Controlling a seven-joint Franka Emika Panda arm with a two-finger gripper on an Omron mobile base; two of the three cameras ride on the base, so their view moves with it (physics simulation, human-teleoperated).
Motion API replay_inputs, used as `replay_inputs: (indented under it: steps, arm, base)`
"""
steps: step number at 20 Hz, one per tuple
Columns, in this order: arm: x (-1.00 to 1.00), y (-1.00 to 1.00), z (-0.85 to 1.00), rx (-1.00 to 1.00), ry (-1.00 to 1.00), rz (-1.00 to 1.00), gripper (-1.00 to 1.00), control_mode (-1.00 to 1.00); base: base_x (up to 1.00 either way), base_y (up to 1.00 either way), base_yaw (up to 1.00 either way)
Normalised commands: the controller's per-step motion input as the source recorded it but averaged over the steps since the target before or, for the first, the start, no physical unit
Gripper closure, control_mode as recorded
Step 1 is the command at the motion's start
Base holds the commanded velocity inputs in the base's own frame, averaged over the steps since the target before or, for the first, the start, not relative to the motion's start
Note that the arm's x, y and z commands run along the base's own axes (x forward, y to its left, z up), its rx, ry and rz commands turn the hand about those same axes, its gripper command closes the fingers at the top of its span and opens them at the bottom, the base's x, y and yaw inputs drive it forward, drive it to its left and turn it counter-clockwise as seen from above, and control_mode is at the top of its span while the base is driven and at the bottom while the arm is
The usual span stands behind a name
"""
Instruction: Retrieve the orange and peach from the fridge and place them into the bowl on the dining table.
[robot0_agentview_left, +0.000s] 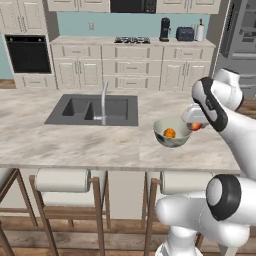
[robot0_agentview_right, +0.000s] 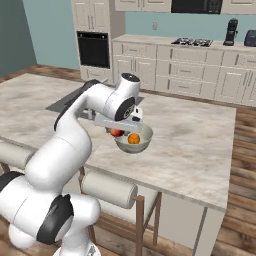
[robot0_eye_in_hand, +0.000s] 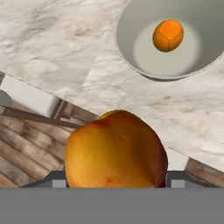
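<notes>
My gripper (robot0_agentview_left: 196, 125) is shut on the peach (robot0_agentview_left: 196, 126), a round orange-red fruit held well above the dining table (robot0_agentview_left: 75, 140). It hangs higher than the rim of the grey-green bowl (robot0_agentview_left: 161, 126), on the side toward the table's near edge. The orange (robot0_agentview_left: 170, 133) lies inside the bowl. In the right base view the peach (robot0_agentview_right: 117, 132) sits under the hand, left of the bowl (robot0_agentview_right: 145, 132) and the orange (robot0_agentview_right: 133, 139). The hand view has the peach (robot0_eye_in_hand: 116, 151) large between the fingertips (robot0_eye_in_hand: 175, 181), with the bowl (robot0_eye_in_hand: 135, 43) and orange (robot0_eye_in_hand: 168, 35) beyond. The fridge (robot0_agentview_left: 240, 35) stands at the far right.
A grey double sink (robot0_agentview_left: 92, 110) with a faucet (robot0_agentview_left: 104, 102) is set into the table to the bowl's left. Stools (robot0_agentview_left: 65, 181) stand under the near edge. The wall counter (robot0_agentview_left: 135, 45) carries a coffee machine (robot0_agentview_left: 164, 29) and toaster (robot0_agentview_left: 185, 33).
</notes>
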Motion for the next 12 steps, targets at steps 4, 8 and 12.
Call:
replay_inputs:
  steps: [4,8,12]
  arm:
    - [0.63,0.0,-0.44,0.0,0.0,0.0,1.0,-1.0]
    - [0.5,0.0,-0.37,0.0,-0.03,-0.04,1.0,-1.0]
    - [0.46,0.0,-0.25,0.0,0.0,-0.07,1.0,-1.0]
  base:
    - [0.0,0.0,0.0]
    - [0.0,0.0,0.0]
    - [0.0,0.0,0.0]
